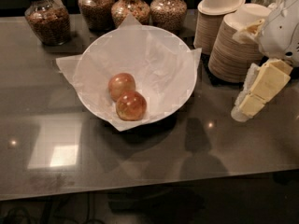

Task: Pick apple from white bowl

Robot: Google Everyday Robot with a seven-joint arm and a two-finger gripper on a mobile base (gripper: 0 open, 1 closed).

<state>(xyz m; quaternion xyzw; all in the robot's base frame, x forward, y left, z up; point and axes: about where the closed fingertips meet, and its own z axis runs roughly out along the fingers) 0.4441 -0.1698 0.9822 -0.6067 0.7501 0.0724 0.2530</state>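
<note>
The white bowl (177,55), lined with crinkled white paper, stands on the dark table at centre. Two apples lie in it, touching. The apple (131,105), deeper red-brown and glossy, is the nearer one. A paler pinkish-orange apple (122,85) lies just behind it to the left. My gripper (245,107), white with yellow pads, hangs at the right, outside the bowl. It is about a bowl's width to the right of the apple, pointing down and to the left, and holds nothing.
Two stacks of small beige paper bowls (232,45) stand at the back right, just behind the gripper. Several glass jars of grains (48,20) line the back edge. The table's front edge (140,186) runs along the bottom.
</note>
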